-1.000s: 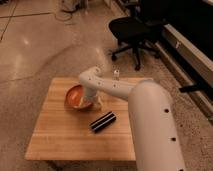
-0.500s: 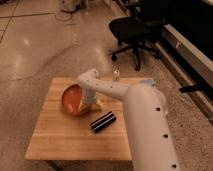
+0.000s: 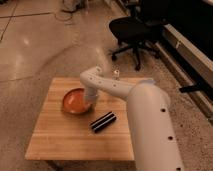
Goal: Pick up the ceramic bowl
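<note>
The robot's white arm (image 3: pixel 150 120) fills the right side of the view. It reaches from the table's near right corner across to the left, then bends down at the wrist. Beneath it stands a square wooden table (image 3: pixel 55 142) on a speckled floor, with a black office chair (image 3: pixel 131 29) well beyond the table's far edge.

The ceramic bowl (image 3: pixel 75 101) lies left of the table's centre, somewhat nearer the far edge than the near one, with its orange inside open to the camera. The gripper (image 3: pixel 90 103) is down at the bowl's right rim and meets it there, so the bowl lies directly to the gripper's left, with no gap to close. The gripper is clamped on that rim, not only resting against it.

The bowl is round and has no long axis, so the lift likely depends on a firm hold on this one rim. The far side of the bowl may sag as it rises.

A dark, stubby bar-shaped object (image 3: pixel 103 121) lies just toward the near edge from the gripper, clear of the bowl. A small pale item (image 3: pixel 116 74) stands by the far edge.
</note>
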`<state>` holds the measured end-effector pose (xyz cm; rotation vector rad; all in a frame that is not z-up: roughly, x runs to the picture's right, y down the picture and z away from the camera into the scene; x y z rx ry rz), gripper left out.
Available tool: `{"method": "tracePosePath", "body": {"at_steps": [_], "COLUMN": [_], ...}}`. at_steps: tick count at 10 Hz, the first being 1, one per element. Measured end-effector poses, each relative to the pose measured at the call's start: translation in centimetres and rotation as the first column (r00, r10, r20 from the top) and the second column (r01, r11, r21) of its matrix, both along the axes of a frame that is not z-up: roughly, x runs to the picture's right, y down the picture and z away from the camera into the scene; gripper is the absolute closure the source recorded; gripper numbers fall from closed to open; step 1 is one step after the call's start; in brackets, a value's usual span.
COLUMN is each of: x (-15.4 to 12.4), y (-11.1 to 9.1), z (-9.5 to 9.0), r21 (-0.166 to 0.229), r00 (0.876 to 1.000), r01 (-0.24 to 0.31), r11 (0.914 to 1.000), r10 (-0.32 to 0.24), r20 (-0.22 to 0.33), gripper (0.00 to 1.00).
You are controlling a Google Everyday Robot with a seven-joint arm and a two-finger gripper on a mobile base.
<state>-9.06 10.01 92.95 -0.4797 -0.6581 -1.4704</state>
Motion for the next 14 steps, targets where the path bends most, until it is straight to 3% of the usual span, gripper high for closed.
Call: {"method": "tracePosePath", "body": {"at_steps": [4, 8, 12, 14], "x": [0.0, 0.0, -1.2, -1.9], "y": [-2.6, -4.6, -8.7, -10.1], "z": [-2.8, -6.0, -9.6, -11.5], "r21": [0.031, 0.024, 0.059, 0.067], "r00": [0.999, 0.994, 0.978, 0.964], "r01": [-0.025, -0.020, -0.003, 0.018], "r11": [0.9992, 0.9995, 0.9982, 0.9976], "r10": [0.024, 0.017, -0.009, -0.035], "r20": [0.038, 0.109, 0.206, 0.264], "gripper": [1.00, 1.00, 1.00, 1.00]}}
